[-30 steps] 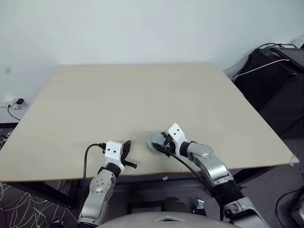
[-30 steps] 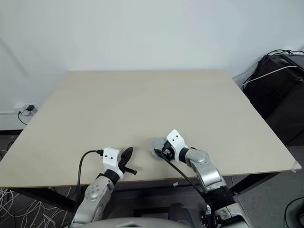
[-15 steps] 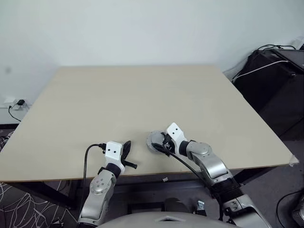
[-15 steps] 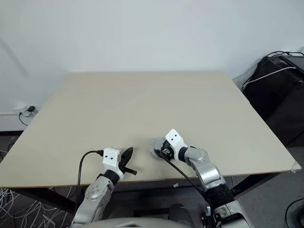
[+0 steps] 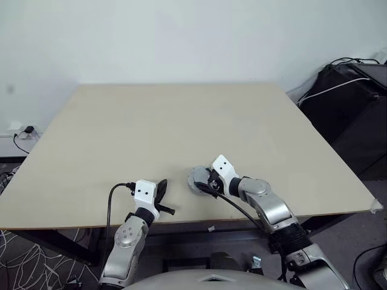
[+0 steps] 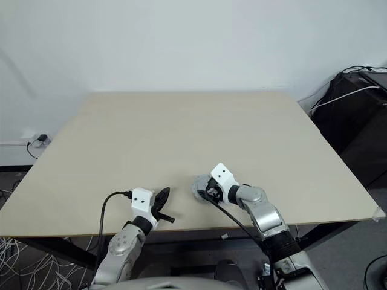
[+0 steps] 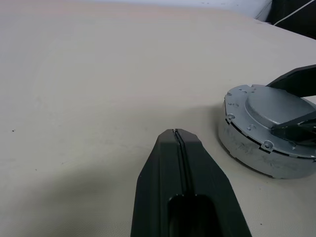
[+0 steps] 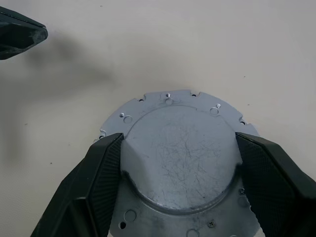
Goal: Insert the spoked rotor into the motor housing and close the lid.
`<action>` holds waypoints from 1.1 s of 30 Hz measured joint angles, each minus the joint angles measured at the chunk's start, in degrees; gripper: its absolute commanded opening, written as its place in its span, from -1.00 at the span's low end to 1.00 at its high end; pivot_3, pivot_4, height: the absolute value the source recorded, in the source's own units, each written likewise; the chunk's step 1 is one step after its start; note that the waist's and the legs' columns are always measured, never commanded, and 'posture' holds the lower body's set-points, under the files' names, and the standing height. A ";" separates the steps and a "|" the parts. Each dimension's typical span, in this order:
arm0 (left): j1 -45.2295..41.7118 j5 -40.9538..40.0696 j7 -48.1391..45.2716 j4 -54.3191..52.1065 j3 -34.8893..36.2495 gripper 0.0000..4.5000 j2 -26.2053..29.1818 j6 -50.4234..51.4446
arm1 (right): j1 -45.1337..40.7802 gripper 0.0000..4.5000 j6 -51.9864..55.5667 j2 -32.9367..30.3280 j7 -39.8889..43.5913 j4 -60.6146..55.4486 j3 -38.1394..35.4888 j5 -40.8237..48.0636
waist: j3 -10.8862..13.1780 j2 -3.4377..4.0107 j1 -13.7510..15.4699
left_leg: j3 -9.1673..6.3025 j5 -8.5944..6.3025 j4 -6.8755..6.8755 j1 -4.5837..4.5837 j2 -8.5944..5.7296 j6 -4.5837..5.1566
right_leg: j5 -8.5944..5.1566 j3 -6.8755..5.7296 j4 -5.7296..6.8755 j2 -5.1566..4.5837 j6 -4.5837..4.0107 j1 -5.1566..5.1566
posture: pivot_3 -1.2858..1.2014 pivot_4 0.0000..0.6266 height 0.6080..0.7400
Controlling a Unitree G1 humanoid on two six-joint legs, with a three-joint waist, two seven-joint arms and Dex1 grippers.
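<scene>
Between the two black fingers (image 8: 98, 182) of the right gripper (image 8: 180, 170) sits the lid (image 8: 180, 158), smooth grey face up, raised centre bracketed by the wide-spread fingers, which touch its sides. Under the lid, a grey round body rests flat on the table (image 5: 181, 121); the seam shows in the left wrist view. Just beside it, toward the robot's left, the left gripper (image 7: 177, 136) lies pressed shut and empty, pointing across the bare tabletop.

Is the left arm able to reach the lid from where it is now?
Probably yes: only bare table lies between the shut left tool and the lid, though the right tool already straddles its raised centre.
</scene>
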 measured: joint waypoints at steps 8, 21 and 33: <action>0.01 0.00 0.01 0.00 -0.15 -1.00 0.00 0.00 | -0.24 0.43 0.43 -0.36 -0.26 -0.13 0.48 -0.02 | -0.01 0.01 0.04 | 0.00 0.00 0.00 0.01 0.00 0.00 | 0.00 0.00 0.00 -0.02 0.00 0.02 | 0.03 -1.00 1.00; 0.07 0.00 0.02 0.00 -0.51 -1.00 0.01 0.01 | 0.70 0.43 0.26 -2.17 2.61 -1.09 0.10 2.13 | 0.02 -0.02 0.23 | 0.00 -0.02 -0.10 -0.01 0.00 0.01 | -0.04 -0.01 -0.08 -0.03 -0.06 -0.02 | 0.03 -1.00 1.00; 0.28 0.00 0.02 0.00 -0.59 -1.00 -0.02 0.02 | 0.08 0.43 1.64 -0.92 -2.16 -0.09 0.29 1.88 | 0.03 -0.04 0.34 | 0.01 -0.02 -0.08 0.00 0.00 0.01 | -0.03 -0.01 -0.07 -0.09 -0.04 -0.01 | 0.03 -1.00 1.00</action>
